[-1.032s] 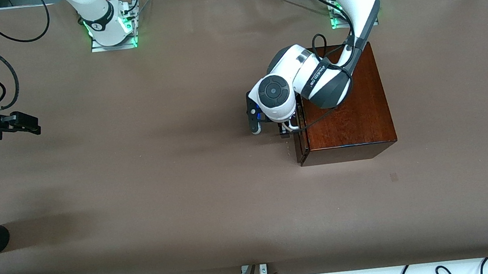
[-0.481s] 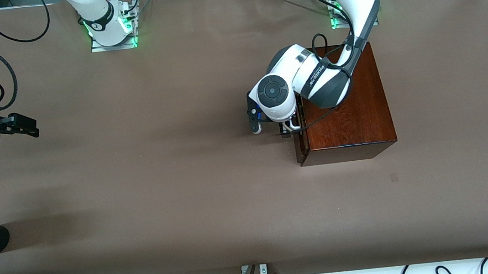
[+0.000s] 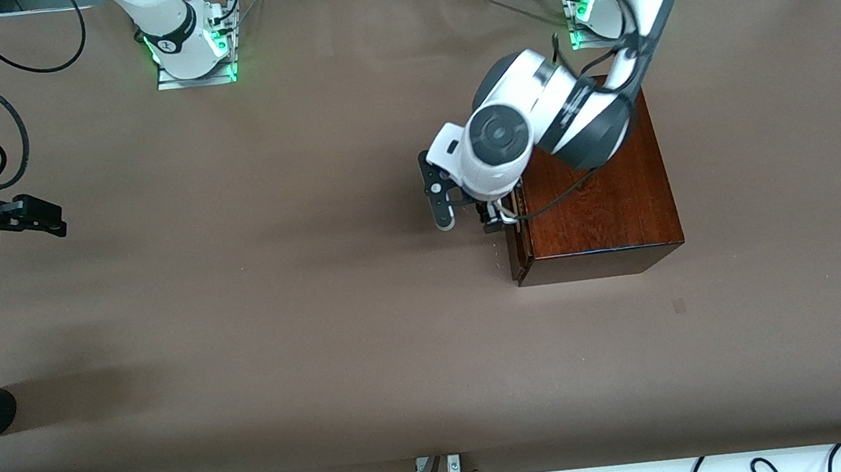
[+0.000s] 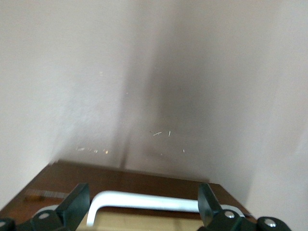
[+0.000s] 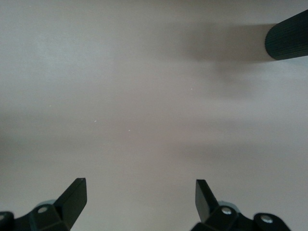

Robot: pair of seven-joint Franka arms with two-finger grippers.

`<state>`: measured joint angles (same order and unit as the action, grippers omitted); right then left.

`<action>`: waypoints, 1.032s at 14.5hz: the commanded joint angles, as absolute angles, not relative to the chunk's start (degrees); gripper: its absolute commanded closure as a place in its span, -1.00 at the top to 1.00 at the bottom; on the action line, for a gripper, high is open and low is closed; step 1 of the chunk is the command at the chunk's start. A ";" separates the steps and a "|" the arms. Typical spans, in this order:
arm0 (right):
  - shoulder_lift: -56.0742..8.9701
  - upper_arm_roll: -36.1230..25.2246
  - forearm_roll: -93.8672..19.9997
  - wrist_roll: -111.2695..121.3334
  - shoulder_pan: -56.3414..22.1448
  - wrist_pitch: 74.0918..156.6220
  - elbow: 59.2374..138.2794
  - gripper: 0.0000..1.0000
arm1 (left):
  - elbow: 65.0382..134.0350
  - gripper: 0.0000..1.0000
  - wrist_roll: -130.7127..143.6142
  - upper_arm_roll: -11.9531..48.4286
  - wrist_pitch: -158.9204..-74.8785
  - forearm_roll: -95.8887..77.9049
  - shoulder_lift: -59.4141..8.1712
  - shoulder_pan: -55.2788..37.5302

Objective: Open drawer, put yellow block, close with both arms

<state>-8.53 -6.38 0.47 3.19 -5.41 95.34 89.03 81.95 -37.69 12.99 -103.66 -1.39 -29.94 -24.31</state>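
A glossy dark mahogany wooden box [image 3: 598, 208] with reddish-brown grain streaks stands on the plain matte brown table [image 3: 319, 319]. Its drawer front [image 4: 144, 180] is the same dark reddish brown, carrying a white U-shaped bar handle [image 4: 144, 201]. The two robot arms [image 3: 535, 128] are white with grey joints and black cables; their two-finger grippers are black. Green lights [image 3: 150, 49] glow at the arm bases.

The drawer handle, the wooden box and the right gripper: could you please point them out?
drawer handle [image 4: 149, 201], left wrist view, white bar.
wooden box [image 3: 607, 207], front view, top.
right gripper [image 5: 140, 195], right wrist view, between open fingertips.
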 commanded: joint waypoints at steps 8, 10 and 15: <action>-7.82 -7.29 -1.85 3.43 -5.10 94.92 87.89 1.00 | 81.73 1.00 -21.19 9.60 -86.92 0.79 -11.10 -9.15; -7.82 -7.21 0.25 3.43 -5.10 94.75 87.63 1.00 | 83.66 1.00 -14.54 8.44 -87.10 0.88 -8.54 -6.69; -7.47 -6.86 1.23 3.43 -5.10 94.57 87.28 1.00 | 99.90 1.00 -4.13 6.86 -97.53 0.79 2.79 0.96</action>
